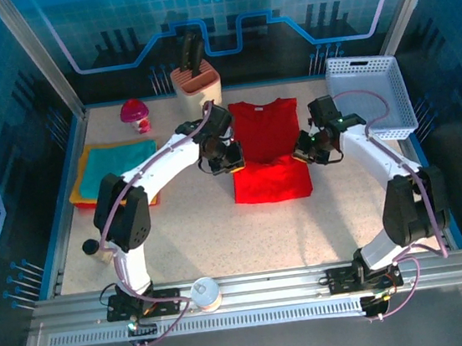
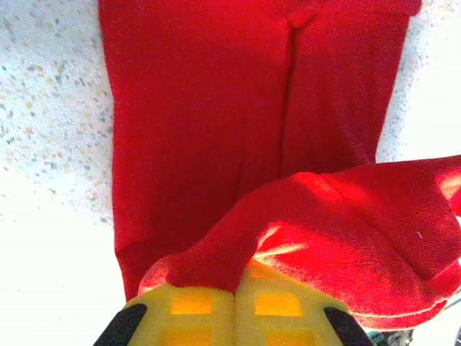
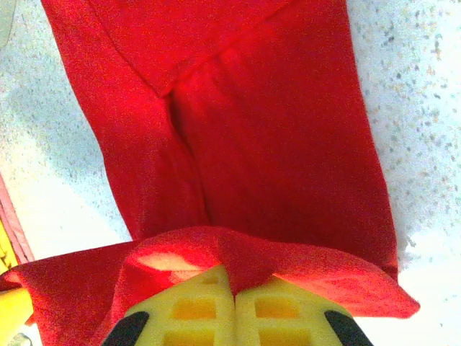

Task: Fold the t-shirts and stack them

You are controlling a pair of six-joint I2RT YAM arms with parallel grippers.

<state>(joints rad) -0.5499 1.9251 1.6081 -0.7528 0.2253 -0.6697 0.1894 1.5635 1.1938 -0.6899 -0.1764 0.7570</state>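
You are viewing the red t-shirt (image 1: 267,147) lying approx. mid-desk (image 1: 197,236), between both arms. The left end effector (image 2: 234,292) is clamping shut on a raised fold of the shirt's left edge. The right end effector (image 3: 234,292) is clamping shut on the right edge, lifted likewise. Only the upper part of the cloth is lying flat. A folded teal t-shirt (image 1: 112,166) is sitting atop orange and yellow ones at far left, well apart. A white basket (image 1: 369,93) is sitting at rear right.

The top view is bright and evenly lit from above, with dimmer blue walls. Both wrist views are overexposed: the table (image 2: 50,274) beside the yellow fingers (image 2: 191,310) glares white. Hard light patches streak the red t-shirt (image 2: 202,130) fold just above the fingers, where focus is slightly soft.
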